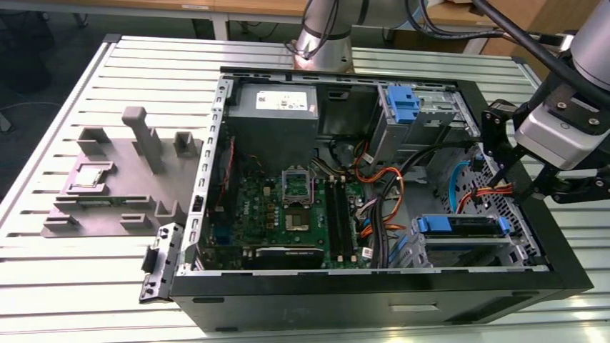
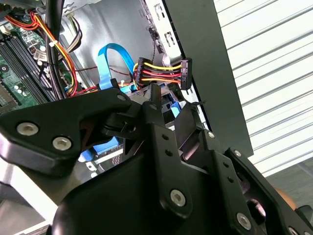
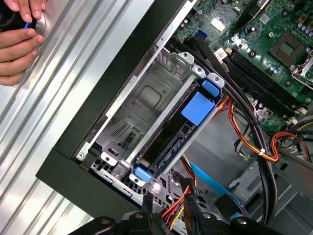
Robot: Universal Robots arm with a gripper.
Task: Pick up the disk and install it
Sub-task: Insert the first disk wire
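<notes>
The disk [image 1: 462,226], in its blue carrier, sits in the metal drive cage [image 3: 146,93] at the corner of the open computer case [image 1: 381,304] on the exterior view's right, near the case's front wall. In the first wrist view the disk [image 3: 176,134] lies in the cage slot with a blue tab at each end. The gripper [image 1: 501,146] hangs above the case's side wall on the exterior view's right, apart from the disk and not touching it. In the first wrist view the gripper [image 3: 167,198] has its jaws parted and holds nothing, with coloured cables [image 3: 176,210] showing between them. A person's hand [image 3: 17,41] rests on the slatted table [image 1: 114,286].
</notes>
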